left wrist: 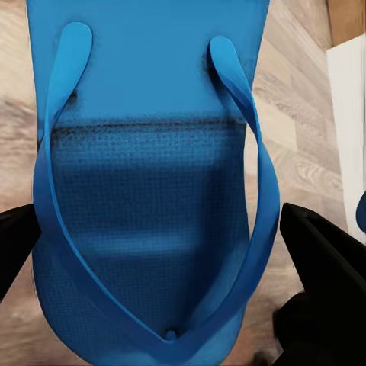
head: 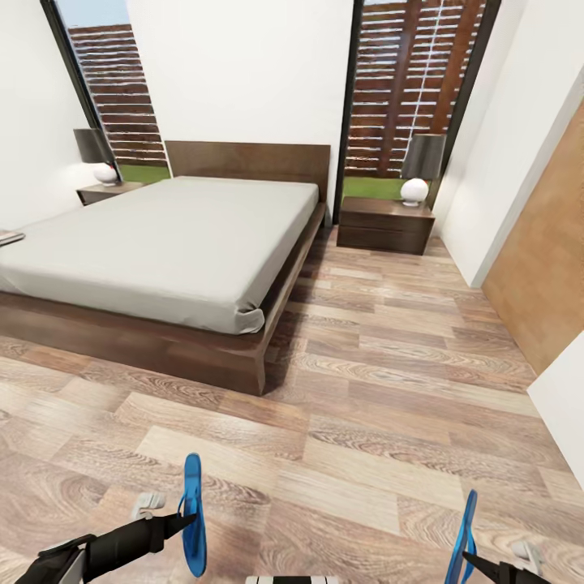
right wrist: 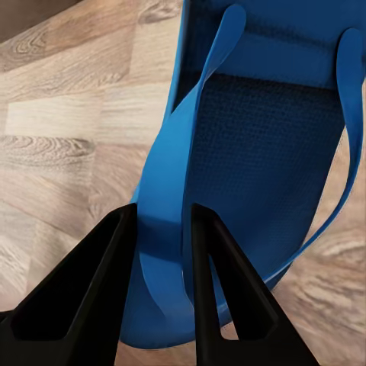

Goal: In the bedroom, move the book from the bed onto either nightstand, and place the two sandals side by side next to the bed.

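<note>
The bed (head: 174, 235) with its grey cover and dark frame fills the left middle of the bedroom. One nightstand (head: 385, 223) stands right of it and the other nightstand (head: 105, 192) at its far left. My left gripper (head: 180, 519) is shut on a blue sandal (head: 193, 515), held on edge above the floor. In the left wrist view that sandal (left wrist: 152, 152) spans the gap between the black fingers (left wrist: 324, 263). My right gripper (head: 472, 558) is shut on the second sandal (head: 464, 531); its fingers (right wrist: 114, 259) pinch the strap of the sandal (right wrist: 259, 152). A thin flat item (head: 10, 237) lies at the bed's left edge; I cannot tell whether it is the book.
Each nightstand carries a lamp (head: 422, 166), (head: 99, 154). Tall windows (head: 414, 81) flank the headboard. A white wall and a wooden door panel (head: 543, 276) close the right side. Wood-plank floor (head: 381, 381) stretches between me and the bed.
</note>
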Controlling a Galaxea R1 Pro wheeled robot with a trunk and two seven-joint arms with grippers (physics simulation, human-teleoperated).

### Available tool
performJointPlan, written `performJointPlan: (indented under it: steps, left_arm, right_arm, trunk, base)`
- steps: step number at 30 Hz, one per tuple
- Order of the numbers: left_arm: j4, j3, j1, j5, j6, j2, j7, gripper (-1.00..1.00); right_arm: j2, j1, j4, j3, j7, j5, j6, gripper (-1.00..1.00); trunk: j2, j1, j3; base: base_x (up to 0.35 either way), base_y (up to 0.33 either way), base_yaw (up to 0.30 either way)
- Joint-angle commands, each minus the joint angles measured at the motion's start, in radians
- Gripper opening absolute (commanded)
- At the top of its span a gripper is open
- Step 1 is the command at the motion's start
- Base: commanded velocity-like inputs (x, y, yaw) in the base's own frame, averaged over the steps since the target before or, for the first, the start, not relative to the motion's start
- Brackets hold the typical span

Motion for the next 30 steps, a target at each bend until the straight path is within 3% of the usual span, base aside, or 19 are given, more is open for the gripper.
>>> performJointPlan:
  steps: [1, 30]
  left_arm:
    - [0.000, 0.001, 0.000, 0.005, 0.010, 0.000, -0.003, -1.00]
    - [0.000, 0.002, 0.000, 0.004, 0.009, -0.003, -0.004, -1.00]
  right_arm:
    - [-0.001, 0.000, 0.000, 0.009, 0.003, -0.010, 0.003, -1.00]
    - [-0.001, 0.000, 0.000, 0.009, 0.001, -0.009, 0.003, -1.00]
  trunk:
    - [0.000, -0.001, 0.003]
    - [0.007, -0.014, 0.115]
  base:
    - [0.000, 0.000, 0.000]
    - [0.000, 0.000, 0.000]
